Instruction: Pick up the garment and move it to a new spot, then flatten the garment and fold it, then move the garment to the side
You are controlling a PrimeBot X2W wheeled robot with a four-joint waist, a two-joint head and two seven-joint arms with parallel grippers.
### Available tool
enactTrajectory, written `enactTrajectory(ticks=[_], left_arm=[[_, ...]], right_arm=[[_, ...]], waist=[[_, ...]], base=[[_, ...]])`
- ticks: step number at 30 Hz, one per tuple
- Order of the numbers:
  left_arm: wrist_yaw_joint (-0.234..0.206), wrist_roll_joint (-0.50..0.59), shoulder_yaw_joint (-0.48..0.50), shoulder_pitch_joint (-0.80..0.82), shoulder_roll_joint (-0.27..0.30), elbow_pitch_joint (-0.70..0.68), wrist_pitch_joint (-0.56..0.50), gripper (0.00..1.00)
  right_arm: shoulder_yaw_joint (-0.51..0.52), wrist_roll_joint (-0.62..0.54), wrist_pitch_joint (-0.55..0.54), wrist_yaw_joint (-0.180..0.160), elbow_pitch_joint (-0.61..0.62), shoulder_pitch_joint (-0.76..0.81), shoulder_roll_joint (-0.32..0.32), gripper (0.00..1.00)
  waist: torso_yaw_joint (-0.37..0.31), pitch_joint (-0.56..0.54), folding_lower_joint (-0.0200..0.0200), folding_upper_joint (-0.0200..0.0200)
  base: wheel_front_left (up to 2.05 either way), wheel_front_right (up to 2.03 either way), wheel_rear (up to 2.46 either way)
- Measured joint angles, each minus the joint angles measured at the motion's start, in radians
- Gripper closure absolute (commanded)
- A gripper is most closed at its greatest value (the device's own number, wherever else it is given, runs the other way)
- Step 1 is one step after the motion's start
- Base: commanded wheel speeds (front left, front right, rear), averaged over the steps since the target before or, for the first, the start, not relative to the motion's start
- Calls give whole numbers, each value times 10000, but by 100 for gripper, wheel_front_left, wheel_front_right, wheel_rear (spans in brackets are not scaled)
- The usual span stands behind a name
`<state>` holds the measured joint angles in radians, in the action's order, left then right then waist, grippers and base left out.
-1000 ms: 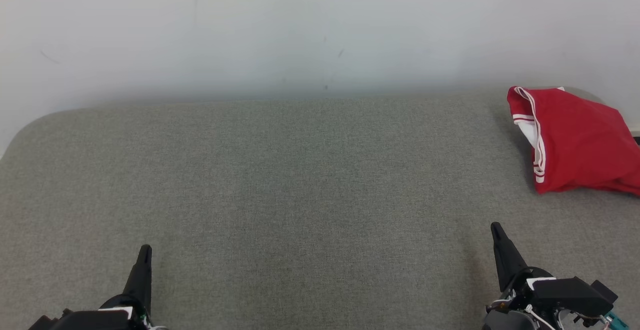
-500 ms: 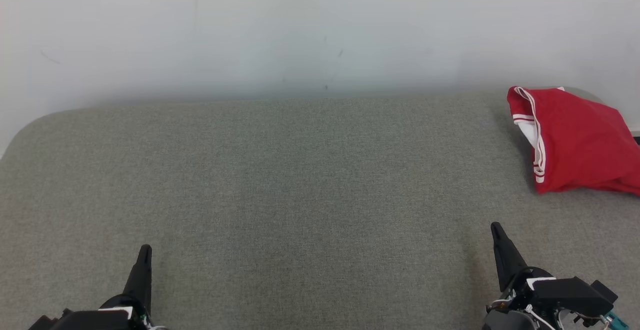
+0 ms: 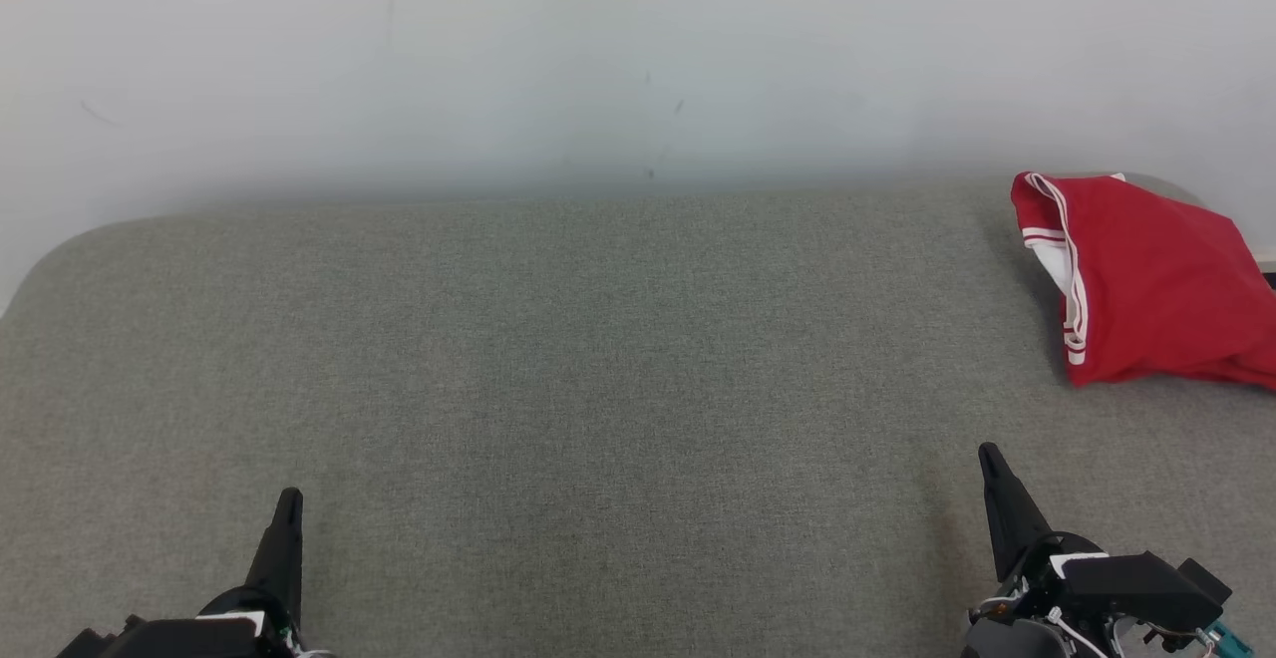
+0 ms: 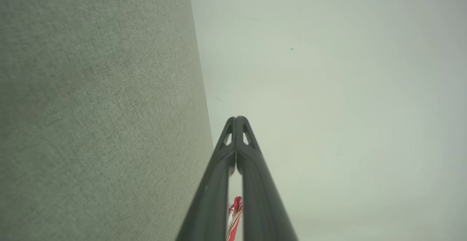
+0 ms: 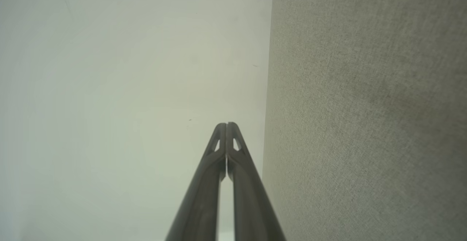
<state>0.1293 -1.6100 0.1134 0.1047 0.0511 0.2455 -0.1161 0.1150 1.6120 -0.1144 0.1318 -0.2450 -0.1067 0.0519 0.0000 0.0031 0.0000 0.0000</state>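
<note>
At the lower left sits my left gripper [image 3: 288, 503], its two dark fingers pressed together tip to tip with nothing between them. The grey fabric surface [image 3: 598, 359] stretches ahead of it to a pale wall [image 3: 598, 60]. At the lower right my right gripper [image 3: 989, 459] points up the view, fingers likewise closed flat against each other and holding nothing. Beyond it, at the far right of the surface near the wall, lies the red garment [image 3: 1146, 284], a folded bundle with white-striped trim, well apart from both grippers and cut off by the view's right edge.
</note>
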Motion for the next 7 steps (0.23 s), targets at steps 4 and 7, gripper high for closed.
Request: enactTrajectory(ticks=[4, 7], left_arm=[[0, 0, -2, 0, 0, 0, 0, 100], [0, 0, -2, 1, 0, 0, 0, 100]], right_arm=[[0, 0, 0, 0, 0, -1, 0, 100], [0, 0, 0, 0, -2, -1, 0, 100]], waist=[[0, 0, 0, 0], [0, 0, 0, 1]], base=[[0, 0, 0], [0, 0, 0]])
